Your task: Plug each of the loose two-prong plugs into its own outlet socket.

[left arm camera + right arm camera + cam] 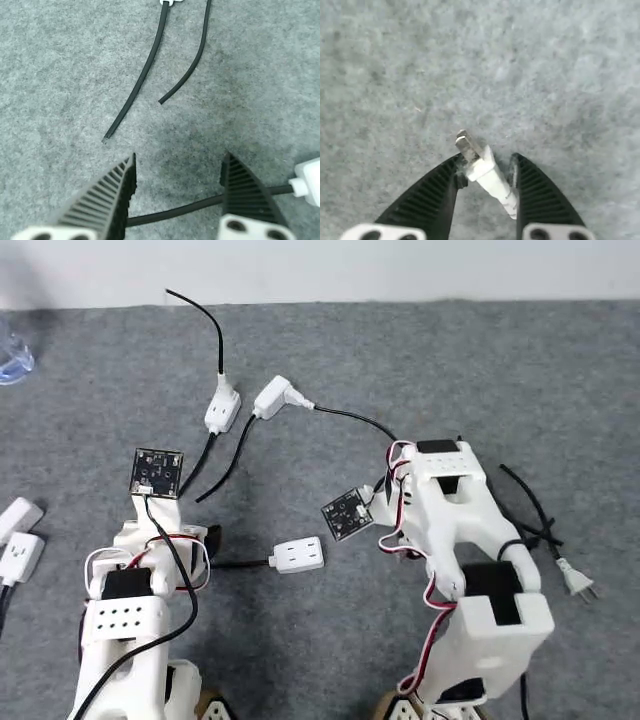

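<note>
Looking down over the grey carpet [420, 350], we saw two arms side by side. The right gripper [486, 159] was closing on a white plug [482, 169], with a finger on either side of it and a metal prong [466, 142] sticking out past the tips. The plug sat tilted between the fingers, resting on the carpet.

The left gripper [180, 160] hung with its fingers well apart, holding nothing. A black cord [170, 212] ran across the carpet beneath them to a white socket block [309, 182], which lay between the two arms.

Farther off we noted a white connector [222, 408] and, just to its right, a second white connector [275, 395], both trailing cords. A white plug [578, 581] rested on the carpet just right of the right arm, prongs turned away from it.
</note>
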Controlling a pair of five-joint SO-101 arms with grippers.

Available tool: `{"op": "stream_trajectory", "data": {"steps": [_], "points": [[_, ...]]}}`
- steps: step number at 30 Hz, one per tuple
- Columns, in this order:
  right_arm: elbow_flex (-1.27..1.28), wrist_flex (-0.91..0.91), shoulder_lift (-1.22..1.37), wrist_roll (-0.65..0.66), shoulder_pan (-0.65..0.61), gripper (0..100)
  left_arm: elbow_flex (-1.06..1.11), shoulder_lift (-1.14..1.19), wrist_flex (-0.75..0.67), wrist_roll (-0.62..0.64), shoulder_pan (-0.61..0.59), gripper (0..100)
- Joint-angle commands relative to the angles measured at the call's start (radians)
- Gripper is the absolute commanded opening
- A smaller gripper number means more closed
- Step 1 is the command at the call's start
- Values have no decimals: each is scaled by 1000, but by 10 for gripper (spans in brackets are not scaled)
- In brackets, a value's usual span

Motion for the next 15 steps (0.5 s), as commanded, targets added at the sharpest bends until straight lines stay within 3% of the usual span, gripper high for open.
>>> {"op": "stream_trajectory", "data": {"steps": [1,6,15], "points": [[-61,-21,18,5,15,43,-4,-14,-20,2,-2,258],[-75,-10,12,-34,-1,7,-4,-14,-20,2,-2,258],[-183,73,2,-626,-42,9,-4,-14,-18,2,-2,258]]}}
